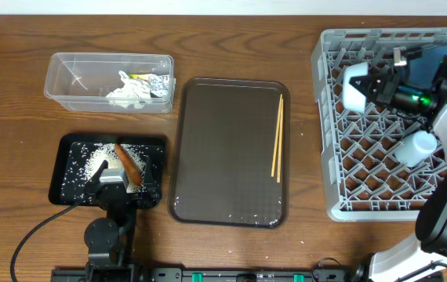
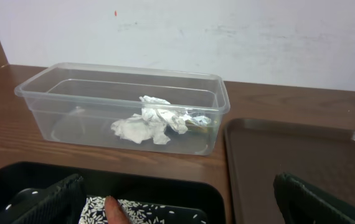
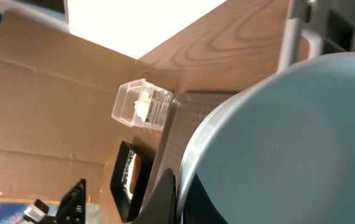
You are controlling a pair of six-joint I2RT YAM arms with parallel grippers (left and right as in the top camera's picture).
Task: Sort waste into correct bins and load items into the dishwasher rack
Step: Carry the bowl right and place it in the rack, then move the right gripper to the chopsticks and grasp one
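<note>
Over the dishwasher rack (image 1: 341, 168), right gripper (image 3: 176, 193) clamps the light-blue bowl (image 3: 277, 143) by its rim; seat it between pegs (image 1: 365, 149) before release; left gripper (image 2: 177, 190) spread wide.

Crumpled white tissue (image 2: 147, 121) lies inside the clear plastic tub (image 2: 71, 99).

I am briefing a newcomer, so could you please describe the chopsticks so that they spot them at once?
Start at the big dark brown tray in the middle of the table. Along its right edge lie the chopsticks, side by side. They are the only thin, pale wooden sticks in view.
</note>
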